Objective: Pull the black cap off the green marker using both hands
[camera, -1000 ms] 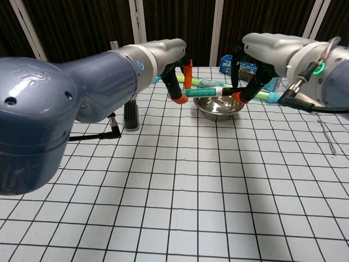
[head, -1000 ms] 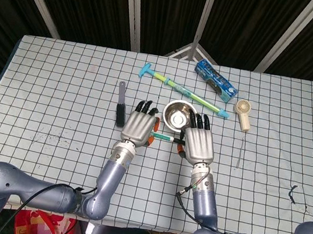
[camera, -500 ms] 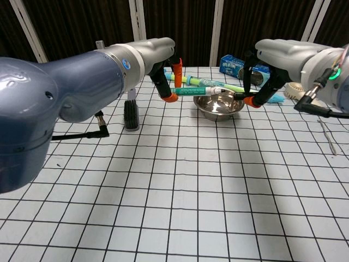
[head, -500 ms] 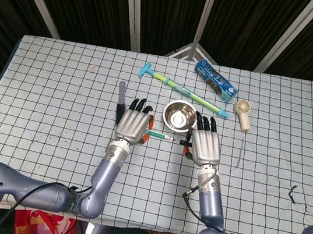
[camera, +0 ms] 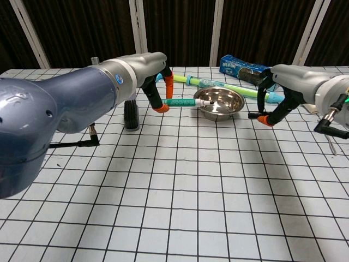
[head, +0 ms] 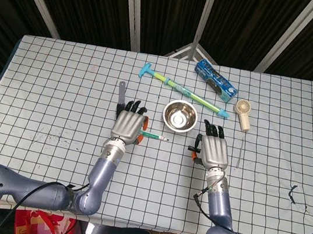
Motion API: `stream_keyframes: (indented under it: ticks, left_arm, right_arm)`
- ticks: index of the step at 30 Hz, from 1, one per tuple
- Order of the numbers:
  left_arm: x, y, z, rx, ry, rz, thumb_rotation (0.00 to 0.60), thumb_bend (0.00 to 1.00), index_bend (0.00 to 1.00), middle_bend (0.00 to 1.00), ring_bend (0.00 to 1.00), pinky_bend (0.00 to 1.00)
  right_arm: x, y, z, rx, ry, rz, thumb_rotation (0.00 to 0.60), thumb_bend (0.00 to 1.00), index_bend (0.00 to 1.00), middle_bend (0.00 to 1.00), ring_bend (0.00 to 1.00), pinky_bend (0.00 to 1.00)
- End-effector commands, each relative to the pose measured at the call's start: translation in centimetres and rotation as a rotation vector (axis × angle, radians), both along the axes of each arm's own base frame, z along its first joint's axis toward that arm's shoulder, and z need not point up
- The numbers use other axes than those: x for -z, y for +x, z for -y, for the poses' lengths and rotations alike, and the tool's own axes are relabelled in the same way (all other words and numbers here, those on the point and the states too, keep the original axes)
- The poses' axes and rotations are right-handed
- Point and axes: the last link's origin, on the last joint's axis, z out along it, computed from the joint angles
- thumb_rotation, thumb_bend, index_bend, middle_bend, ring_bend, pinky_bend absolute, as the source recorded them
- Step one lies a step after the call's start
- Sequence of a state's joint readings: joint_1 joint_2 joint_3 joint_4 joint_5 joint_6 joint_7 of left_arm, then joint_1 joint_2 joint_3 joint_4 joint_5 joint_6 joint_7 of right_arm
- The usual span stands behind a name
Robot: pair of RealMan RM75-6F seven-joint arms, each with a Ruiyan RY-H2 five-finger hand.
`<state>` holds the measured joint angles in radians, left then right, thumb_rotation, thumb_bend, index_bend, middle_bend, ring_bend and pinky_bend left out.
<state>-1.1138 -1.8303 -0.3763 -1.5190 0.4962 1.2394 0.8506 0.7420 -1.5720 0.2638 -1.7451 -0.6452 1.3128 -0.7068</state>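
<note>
My left hand (head: 128, 126) (camera: 157, 91) holds the green marker (head: 153, 135) (camera: 181, 101) level above the table, and its bare white tip (camera: 204, 102) points right toward the bowl. My right hand (head: 214, 150) (camera: 279, 97) is well apart from it on the right. It pinches the small black cap (head: 191, 150) (camera: 254, 115) between thumb and a finger. Cap and marker are separated by a wide gap.
A steel bowl (head: 180, 115) (camera: 221, 103) stands between and behind the hands. A black brush (head: 120, 109) (camera: 131, 115) lies left of it. Further back lie a long green-blue stick (head: 181, 90), a blue box (head: 216, 81) and a small beige fan (head: 243, 114). A thin metal rod (head: 240, 153) lies right of my right hand.
The hands have drawn apart. The cap has come off the marker: my left hand carried the marker left, my right hand carried the cap right and lower.
</note>
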Motion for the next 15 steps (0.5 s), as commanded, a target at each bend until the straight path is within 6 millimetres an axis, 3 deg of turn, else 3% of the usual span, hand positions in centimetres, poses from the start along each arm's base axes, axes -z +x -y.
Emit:
stream_keyframes:
  ticks: [1, 4, 7, 10, 15]
  left_arm:
    - [0.57, 0.08, 0.14, 0.005, -0.015, -0.003, 0.600, 0.54, 0.60, 0.16, 0.00, 0.00]
    - [0.96, 0.22, 0.29, 0.014, -0.032, -0.010, 0.600, 0.54, 0.47, 0.15, 0.00, 0.00]
    - [0.99, 0.44, 0.39, 0.019, -0.044, -0.009, 0.600, 0.54, 0.34, 0.14, 0.00, 0.00]
    - [0.77, 0.57, 0.53, 0.026, -0.045, -0.013, 0.600, 0.54, 0.24, 0.13, 0.00, 0.00]
    - [0.13, 0.21, 0.75, 0.023, -0.042, -0.017, 0.600, 0.54, 0.16, 0.11, 0.00, 0.00]
  right_arm:
    - [0.50, -0.43, 0.10, 0.011, 0.009, 0.007, 0.600, 0.42, 0.44, 0.06, 0.09, 0.01]
    - [0.65, -0.56, 0.15, 0.015, 0.010, 0.011, 0.600, 0.26, 0.21, 0.06, 0.09, 0.01]
    - [0.63, -0.55, 0.12, 0.021, 0.011, 0.018, 0.600, 0.18, 0.10, 0.06, 0.09, 0.01]
    - [0.55, -0.59, 0.01, 0.029, 0.015, 0.018, 0.600, 0.14, 0.01, 0.06, 0.08, 0.01]
    - [0.21, -0.94, -0.18, 0.043, 0.018, 0.024, 0.600, 0.13, 0.00, 0.06, 0.08, 0.01]
